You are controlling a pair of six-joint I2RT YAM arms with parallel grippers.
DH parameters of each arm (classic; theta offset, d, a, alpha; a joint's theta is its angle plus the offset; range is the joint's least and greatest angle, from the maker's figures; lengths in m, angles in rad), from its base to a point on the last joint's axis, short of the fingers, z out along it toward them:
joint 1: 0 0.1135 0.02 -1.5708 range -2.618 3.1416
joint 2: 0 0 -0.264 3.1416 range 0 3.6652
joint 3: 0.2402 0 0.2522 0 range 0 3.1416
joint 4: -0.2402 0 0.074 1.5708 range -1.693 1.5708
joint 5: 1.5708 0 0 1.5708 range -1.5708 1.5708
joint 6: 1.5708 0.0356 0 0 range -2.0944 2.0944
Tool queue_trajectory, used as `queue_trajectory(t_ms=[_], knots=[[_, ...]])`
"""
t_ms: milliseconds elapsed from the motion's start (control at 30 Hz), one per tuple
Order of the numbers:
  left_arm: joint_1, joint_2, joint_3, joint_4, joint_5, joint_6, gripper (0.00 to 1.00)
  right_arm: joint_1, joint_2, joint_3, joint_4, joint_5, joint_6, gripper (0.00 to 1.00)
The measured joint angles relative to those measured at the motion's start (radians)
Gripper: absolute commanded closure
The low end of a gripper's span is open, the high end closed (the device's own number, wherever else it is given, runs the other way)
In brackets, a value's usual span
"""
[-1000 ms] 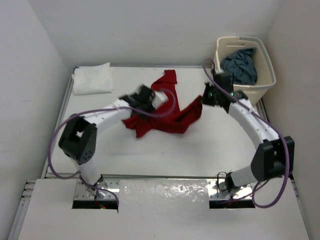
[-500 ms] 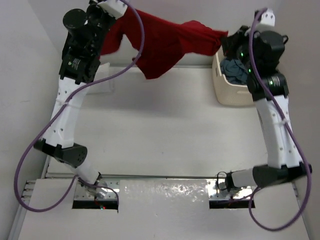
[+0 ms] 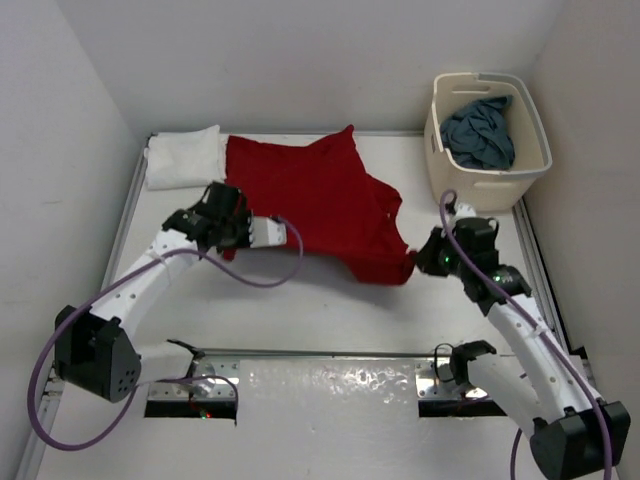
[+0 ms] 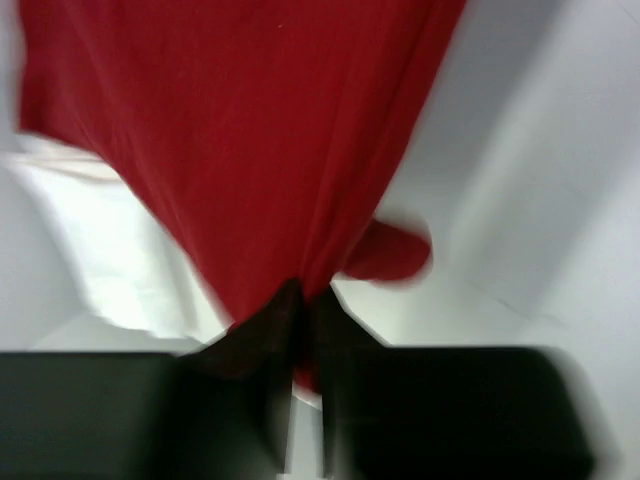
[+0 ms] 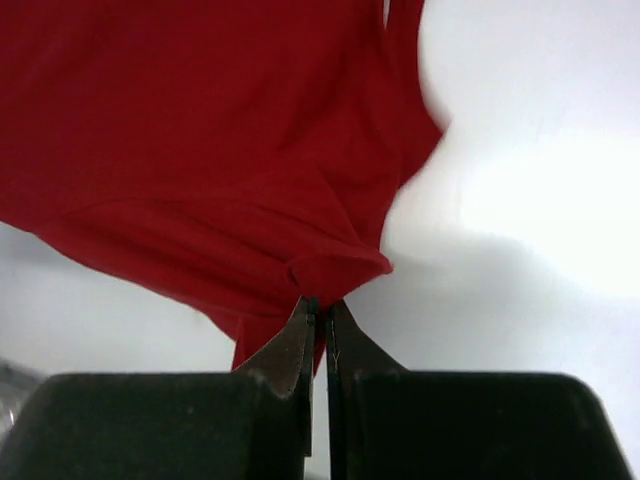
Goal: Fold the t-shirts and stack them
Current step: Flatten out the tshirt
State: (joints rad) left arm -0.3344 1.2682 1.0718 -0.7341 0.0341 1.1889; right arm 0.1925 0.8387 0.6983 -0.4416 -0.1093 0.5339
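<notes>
Top, red shirt (image 3: 320,205): far part on table (image 3: 300,300), near edge held up by both claws, far-centre. Its far edge lies along the far table edge and its near-right corner tapers to a point.
Top, left claw (image 3: 266,232): mine, well above the table at the shirt's near-left edge, fingers slightly apart on the hem.
Top, right claw (image 3: 420,258): mine too, at the shirt's near-right corner, which is pulled to a tip at the fingers.
Top, white shirt (image 3: 183,157): folded, far-left corner, right side just beside the red shirt's far-left corner. Can't tell if they touch.
Top, blue shirt (image 3: 480,130): crumpled inside the basket (image 3: 490,182), far right.
L wrist, left claw (image 4: 300,300): fingers slightly apart, a fold of red shirt (image 4: 250,130) pinched between the tips.
L wrist, cloth: fans out wide from the pinch towards the far side, and a small red lobe sits right of the tips. Pic is blurred.
L wrist, bkgd: pale patch left of the shirt, too blurred to say what it is.
R wrist, right claw (image 5: 320,305): fingers closed, only a hairline between them, nipping a rolled hem corner of red shirt (image 5: 200,150).
R wrist, cloth: stretches away left and far from the tips, smooth w/ one seam line across it. Bare white table is on the right.
</notes>
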Motion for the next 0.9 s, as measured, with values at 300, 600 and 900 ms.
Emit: queue_trajectory(t_ms=[300, 600, 900], knots=[[-0.061, -0.062, -0.170, -0.148, 0.011, -0.054, 0.00, 0.046, -0.037, -0.399, -0.009, -0.048, 0.166, 1.00], [0.362, 0.060, -0.139, -0.190, 0.037, -0.212, 0.39, 0.046, -0.005, -0.388, 0.027, -0.029, 0.200, 1.00], [0.447, 0.362, -0.022, -0.112, 0.101, -0.560, 0.00, 0.046, 0.002, -0.373, 0.046, 0.010, 0.184, 1.00]])
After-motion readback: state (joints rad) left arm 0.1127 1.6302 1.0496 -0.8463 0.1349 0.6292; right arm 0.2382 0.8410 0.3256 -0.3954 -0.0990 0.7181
